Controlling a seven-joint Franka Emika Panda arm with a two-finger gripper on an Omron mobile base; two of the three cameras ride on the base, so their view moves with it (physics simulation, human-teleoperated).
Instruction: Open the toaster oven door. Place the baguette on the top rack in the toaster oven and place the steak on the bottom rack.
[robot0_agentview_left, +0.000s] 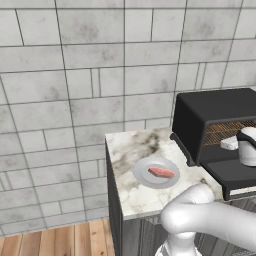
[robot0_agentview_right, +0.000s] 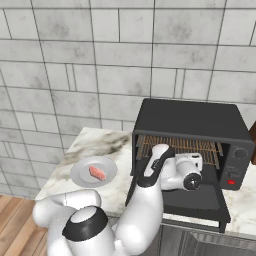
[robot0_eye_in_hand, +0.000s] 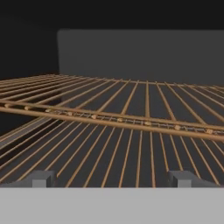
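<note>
The toaster oven (robot0_agentview_right: 192, 122) sits boxy and matte black on the marble counter (robot0_agentview_left: 135, 195), its mouth wide open, and the gripper (robot0_eye_in_hand: 113, 178) is right at that mouth with its two small grey finger tips (robot0_eye_in_hand: 41, 178) spread far apart, nothing between them. Straight ahead of the hand run the copper-brown wire racks (robot0_eye_in_hand: 131, 122): thin parallel rods crossed by a thicker front bar, two levels visible, one just above the fingers' line and one beneath. Behind them is the flat dark grey back wall of the cavity. Below the hand, the toaster oven door (robot0_agentview_right: 197, 200) lies folded down flat, a wide black panel jutting off the oven's front. To the hand's right sits the control panel with one round knob and one small red light (robot0_agentview_right: 231, 182). Off to the hand's left, well apart from the oven, one round grey plate (robot0_agentview_left: 142, 175) rests on the veined white-and-brown marble, and on it lies the steak (robot0_agentview_left: 161, 173), a single flat pink-red slab. Grey stone tiles cover the wall behind.
</note>
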